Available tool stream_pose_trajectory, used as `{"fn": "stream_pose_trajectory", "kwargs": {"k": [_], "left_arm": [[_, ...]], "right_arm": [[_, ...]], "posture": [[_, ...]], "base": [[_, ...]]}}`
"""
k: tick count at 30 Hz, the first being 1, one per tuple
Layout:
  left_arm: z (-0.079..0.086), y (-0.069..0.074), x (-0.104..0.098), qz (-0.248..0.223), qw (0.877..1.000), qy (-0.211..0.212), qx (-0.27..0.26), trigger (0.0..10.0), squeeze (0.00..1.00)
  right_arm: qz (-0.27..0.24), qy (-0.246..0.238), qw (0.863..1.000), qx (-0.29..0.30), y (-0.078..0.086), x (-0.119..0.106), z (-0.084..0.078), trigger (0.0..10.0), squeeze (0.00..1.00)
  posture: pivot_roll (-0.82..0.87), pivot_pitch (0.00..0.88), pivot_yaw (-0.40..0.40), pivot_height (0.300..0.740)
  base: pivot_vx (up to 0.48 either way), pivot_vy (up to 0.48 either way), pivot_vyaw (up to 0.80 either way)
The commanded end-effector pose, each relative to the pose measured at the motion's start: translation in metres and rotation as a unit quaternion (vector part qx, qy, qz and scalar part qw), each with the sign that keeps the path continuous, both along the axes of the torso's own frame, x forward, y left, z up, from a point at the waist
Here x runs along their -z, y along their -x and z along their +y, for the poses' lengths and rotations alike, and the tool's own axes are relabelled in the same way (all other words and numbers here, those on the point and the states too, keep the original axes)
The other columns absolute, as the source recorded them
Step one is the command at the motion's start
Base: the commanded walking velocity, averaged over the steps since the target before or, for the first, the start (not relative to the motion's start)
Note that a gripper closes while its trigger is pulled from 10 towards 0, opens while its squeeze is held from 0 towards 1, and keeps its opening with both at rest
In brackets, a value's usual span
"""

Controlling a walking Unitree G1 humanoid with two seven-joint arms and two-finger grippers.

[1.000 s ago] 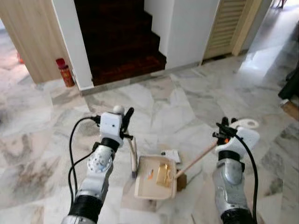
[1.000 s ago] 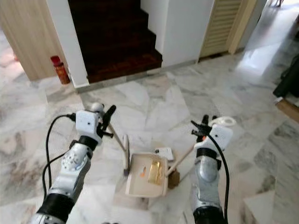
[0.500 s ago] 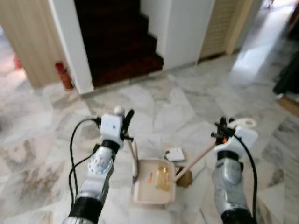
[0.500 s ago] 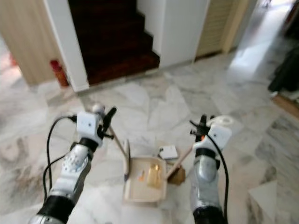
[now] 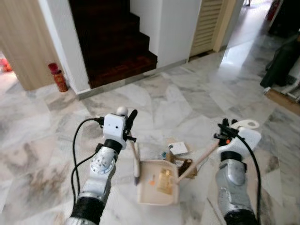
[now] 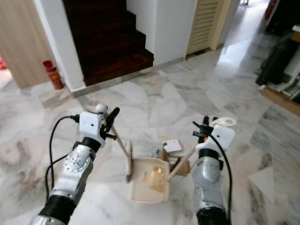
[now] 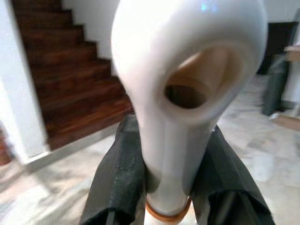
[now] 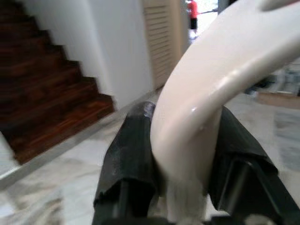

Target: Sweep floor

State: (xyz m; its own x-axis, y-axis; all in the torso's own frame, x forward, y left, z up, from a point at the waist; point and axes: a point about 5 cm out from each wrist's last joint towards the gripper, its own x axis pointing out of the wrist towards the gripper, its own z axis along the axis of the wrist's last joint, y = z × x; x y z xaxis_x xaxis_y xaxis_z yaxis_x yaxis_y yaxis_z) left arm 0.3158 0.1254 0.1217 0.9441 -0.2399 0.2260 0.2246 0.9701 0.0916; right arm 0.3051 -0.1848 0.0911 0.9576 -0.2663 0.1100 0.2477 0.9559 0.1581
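Marble floor (image 5: pixel 197 101): pale, veined and glossy across the whole frame; probably slick, so light scraps should slide under bristles
Dustpan (image 5: pixel 157 185): cream plastic, lower centre of the head views, lying flat on the floor with a yellow scrap and a small orange bit inside
Dustpan handle (image 7: pixel 183 93): stiff white plastic with a hanging hole, rising from the pan up to the right gripper
Left fingers (image 7: pixel 117 183): clenched on the brush handle just under the hole
Brush (image 5: pixel 185 168): white head with dark bristles at the pan's left edge, pale stick running up to the left gripper
Brush handle (image 8: pixel 197 117): white plastic end of the brush, smooth and rounded
Right fingers (image 8: pixel 131 164): clamped on the dustpan handle at its curved top
Handling: both tools look light and rigid; held at the far ends, they will likely wobble at the working end, so short strokes seem wise; a grip lower on the stick would steady it
Loose litter: a white card (image 5: pixel 178 148) just beyond the pan, centre of frame, not yet swept in; flat, so it may skid ahead of the bristles
Surroundings: dark wooden stairs (image 5: pixel 112 42) at upper centre, red canister (image 5: pixel 57 77) at upper left by a wood panel, louvred door (image 5: pixel 206 23) at upper right, dark bag (image 5: pixel 281 61) at the right edge
In the way: nothing near the pan; the step edge and canister are well apart from it
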Motion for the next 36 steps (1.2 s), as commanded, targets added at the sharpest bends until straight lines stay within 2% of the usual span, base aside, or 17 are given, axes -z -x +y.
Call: {"fn": "stream_pose_trajectory", "kwargs": {"k": [1,7,36], "left_arm": [[-0.0052,-0.0036,-0.0187,-0.040,0.999,0.001,0.005,10.0,0.00],[-0.0054,-0.0036,-0.0183,-0.039,0.999,0.002,0.003,10.0,0.00],[-0.0035,-0.0023,-0.0187,-0.037,0.999,0.000,0.000,10.0,0.00]], "right_arm": [[-0.021,-0.014,1.000,0.002,-0.0051,-0.0105,-0.0010,10.0,0.00],[-0.021,-0.019,1.000,0.000,-0.0045,-0.0102,-0.0019,10.0,0.00],[-0.019,-0.022,1.000,-0.005,-0.0032,-0.0099,0.0022,10.0,0.00]], "posture": [[0.01,0.000,-0.045,0.740],[0.01,0.000,-0.050,0.740],[0.01,0.000,-0.049,0.740]], "base": [[0.000,0.364,0.00],[0.000,0.364,-0.71],[0.000,0.363,0.00]]}}
